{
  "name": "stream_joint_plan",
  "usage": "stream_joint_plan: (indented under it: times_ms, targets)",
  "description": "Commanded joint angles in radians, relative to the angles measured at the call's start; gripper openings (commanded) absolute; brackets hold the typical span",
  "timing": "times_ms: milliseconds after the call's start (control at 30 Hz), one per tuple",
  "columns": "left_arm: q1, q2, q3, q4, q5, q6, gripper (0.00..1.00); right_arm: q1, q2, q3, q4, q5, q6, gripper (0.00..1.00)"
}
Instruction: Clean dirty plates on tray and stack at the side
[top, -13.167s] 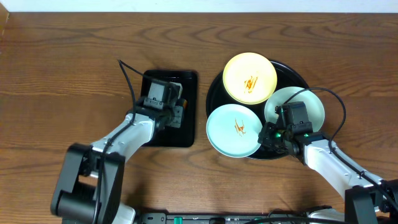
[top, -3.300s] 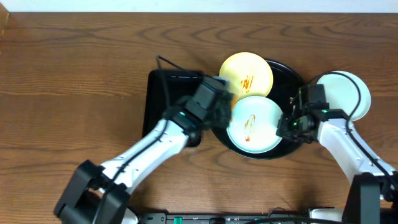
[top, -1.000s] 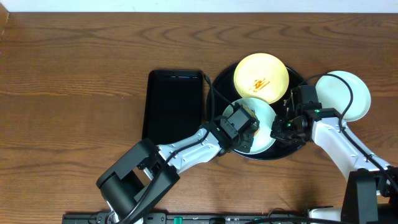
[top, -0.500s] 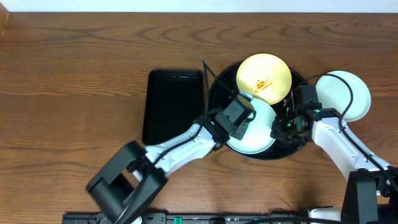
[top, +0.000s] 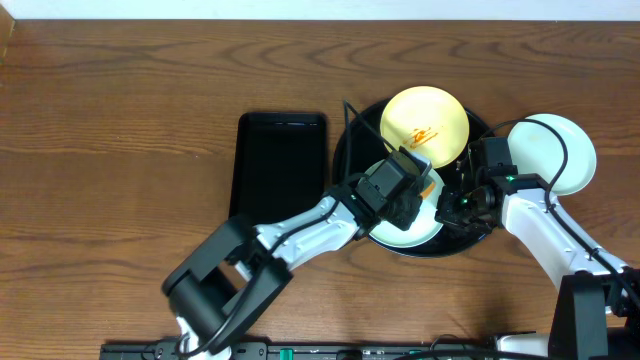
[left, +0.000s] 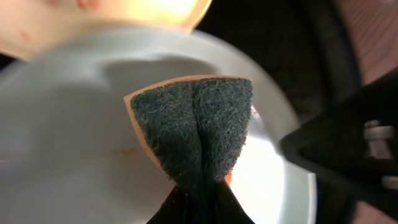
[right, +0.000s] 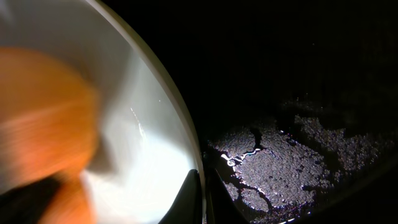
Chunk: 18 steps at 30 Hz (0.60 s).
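Remote inspection, findings as seen:

1. Left gripper (top: 407, 182): I find it clamped on a folded sponge (left: 194, 127) with a dark green scouring face and an orange foam edge. The jaws pinch the fold at the bottom of the left wrist view. The orange foam side is toward a small round glossy pale mint-green plate (top: 415, 228).

2. The mint-green plate lies inside the large round glossy black tray (top: 358, 150) with the raised rim, on its near side. A faint orange streak (left: 127, 150) shows on the plate just left of the sponge.

3. Right gripper (top: 459, 203): I find it closed on the right rim of the mint-green plate, with one finger on each side of the rim in the right wrist view. The tray floor beside it carries wet patches (right: 292, 155).

4. A small round pale yellow plate (top: 425, 125) sits in the far part of the tray with an orange-red sauce smear (top: 422, 133) near its middle. Its near edge meets the mint-green plate; I cannot tell which overlaps which.

5. A second mint-green plate (top: 555, 150) rests on the brown wooden desk (top: 120, 120), outside the tray and just to its right.

6. A smaller rectangular black tray (top: 280, 165) lies on the desk just left of the round one.
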Motion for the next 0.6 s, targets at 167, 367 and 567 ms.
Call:
stream_joint_plan:
  times_ms: [167,367,567]
  targets:
    - [0.06,0.047,0.008,-0.058,-0.191,-0.005,0.08,0.005,0.008,-0.005,-0.003,0.008,0.005,0.01]
    - [0.174,-0.019,0.008,-0.082,-0.192,-0.005,0.07,0.005,0.008,-0.005,-0.008,0.008,0.005,0.01]
    - [0.243,-0.158,0.008,-0.136,-0.082,-0.005,0.07,0.005,0.007,-0.004,-0.006,0.009,0.005,0.01]
